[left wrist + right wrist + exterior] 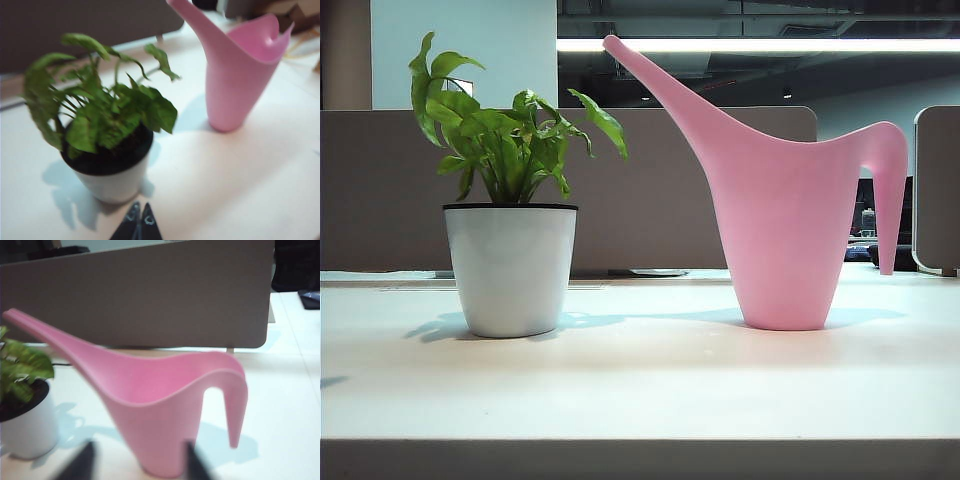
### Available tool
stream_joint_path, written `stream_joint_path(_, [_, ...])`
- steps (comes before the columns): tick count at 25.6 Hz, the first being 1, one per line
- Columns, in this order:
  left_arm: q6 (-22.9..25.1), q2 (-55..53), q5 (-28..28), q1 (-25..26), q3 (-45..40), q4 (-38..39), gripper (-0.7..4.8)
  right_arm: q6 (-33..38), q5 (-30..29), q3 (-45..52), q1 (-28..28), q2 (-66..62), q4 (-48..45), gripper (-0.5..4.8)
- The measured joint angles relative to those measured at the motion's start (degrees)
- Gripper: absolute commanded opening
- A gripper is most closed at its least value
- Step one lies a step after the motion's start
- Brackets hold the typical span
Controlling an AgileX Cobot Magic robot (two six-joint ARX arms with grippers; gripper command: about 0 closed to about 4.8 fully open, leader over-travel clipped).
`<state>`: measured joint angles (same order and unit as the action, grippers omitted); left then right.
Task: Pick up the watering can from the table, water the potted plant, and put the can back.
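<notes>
Watering can (782, 230) stands upright on the desk (640, 390), to the right of the potted plant (510, 200) in the exterior view and well apart from it, its long spout rising toward the plant and its thin handle curving down on the far side. No arm shows in that view. The left tool (136, 221) hangs above the desk well short of the pot, its two dark fingertips pressed together and holding nothing. The right tool (137, 460) hovers well short of the can's body, its blurred fingers (80, 462) standing apart in the air, gripping nothing.
</notes>
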<state>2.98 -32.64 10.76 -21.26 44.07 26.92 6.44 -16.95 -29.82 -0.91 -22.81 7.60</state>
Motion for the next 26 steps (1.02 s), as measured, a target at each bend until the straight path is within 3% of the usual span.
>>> stream_joint_path(2, [0.0,2.8,-1.0,0.0,-2.6,-2.6,-0.05,0.0,0.0,0.0,0.5,3.5,3.1,0.8])
stream_joint_path(6, [0.0,9.7,-1.9,0.0,-8.8,-8.7,-0.04,0.0,0.0,0.0,0.7,10.3,6.6,0.79])
stream_joint_path(8, [0.0,11.2,-2.1,0.0,-10.2,-10.5,-0.04,0.0,0.0,0.0,0.7,13.6,7.8,0.43])
stream_joint_path(11, [-0.8,10.9,-2.5,0.0,-12.0,-10.6,-0.05,0.0,0.0,-0.2,0.7,16.5,11.0,-0.03])
stream_joint_path(13, [-1.1,10.7,-3.5,0.0,-13.8,-10.1,-0.05,0.0,0.0,-0.2,0.7,17.8,14.9,-0.03])
stream_joint_path(16, [-0.7,13.6,-5.0,0.0,-21.0,-13.1,-0.05,0.0,5.1,0.2,0.7,18.2,21.9,-0.03])
stream_joint_path(19, [-0.9,18.0,-5.3,0.0,-28.0,-21.9,-0.05,-0.5,9.5,3.2,0.7,18.2,17.2,-0.03])
stream_joint_path(26, [-1.6,23.3,-7.1,0.0,-37.1,-24.9,-0.05,-0.7,10.6,18.8,0.7,18.2,0.1,-0.03])
